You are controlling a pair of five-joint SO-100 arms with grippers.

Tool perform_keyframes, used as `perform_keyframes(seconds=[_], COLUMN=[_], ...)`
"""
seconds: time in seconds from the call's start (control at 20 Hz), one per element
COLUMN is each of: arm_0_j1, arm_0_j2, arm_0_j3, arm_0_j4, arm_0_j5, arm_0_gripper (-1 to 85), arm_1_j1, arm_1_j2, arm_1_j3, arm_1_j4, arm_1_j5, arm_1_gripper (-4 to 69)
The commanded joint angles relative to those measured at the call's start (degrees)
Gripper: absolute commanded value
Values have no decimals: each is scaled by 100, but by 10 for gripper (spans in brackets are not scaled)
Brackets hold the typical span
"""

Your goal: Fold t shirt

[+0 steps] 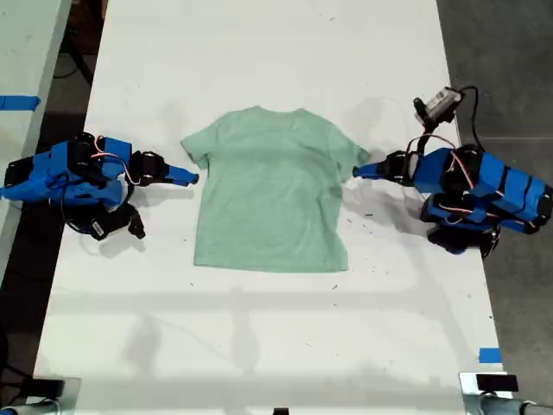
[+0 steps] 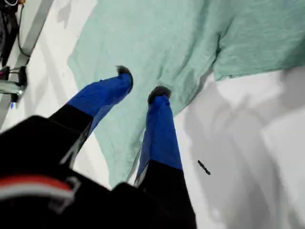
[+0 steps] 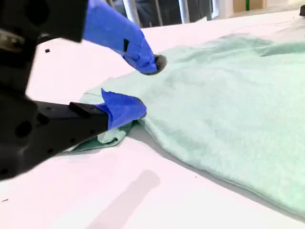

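The pale mint-green t shirt [image 1: 272, 190] lies flat and spread on the white table [image 1: 259, 52], neck toward the far edge. My first gripper [image 1: 359, 170] is at the sleeve on the exterior view's right. In the first wrist view it [image 2: 142, 82] hovers open over the t shirt [image 2: 167, 38] beside that sleeve, nothing between its fingers. My second gripper [image 1: 192, 178] sits low at the sleeve on the exterior view's left. It [image 3: 143, 86] is open, its lower finger [image 3: 125, 109] at the sleeve's edge, the upper one above the t shirt [image 3: 228, 105].
Both blue arms lie low along the table's side edges in the exterior view. Blue tape [image 1: 489, 354] marks the near corner on that view's right. Another table with blue tape [image 1: 17, 102] stands past the gap on its left. Small black specks [image 2: 203, 167] dot the table.
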Motion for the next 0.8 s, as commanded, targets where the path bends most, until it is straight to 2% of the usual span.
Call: perform_keyframes(seconds=[0.0, 0.15, 0.2, 0.3, 0.5, 0.65, 0.75], arm_0_j1=[79, 88, 97, 97, 105, 105, 105], arm_0_j2=[35, 35, 35, 35, 35, 35, 35], arm_0_j3=[35, 35, 35, 35, 35, 35, 35], arm_0_j4=[-53, -53, -53, -53, -53, -53, -53], arm_0_j5=[-70, -70, -70, -70, -70, -70, -70], arm_0_gripper=[106, 106, 106, 106, 106, 106, 106], arm_1_j1=[1037, 1934, 2162, 2584, 2979, 2909, 2795], arm_1_j2=[-2399, -4957, -5467, -6056, -6697, -7058, -7189], arm_1_j3=[-1740, -2830, -2883, -2892, -2391, -1969, -1863], arm_1_j4=[167, 176, -97, -396, -993, -2083, -2575], arm_1_j5=[-519, -958, -1107, -1204, -1143, -1301, -1274], arm_1_gripper=[195, 350, 354, 298, 258, 255, 251])
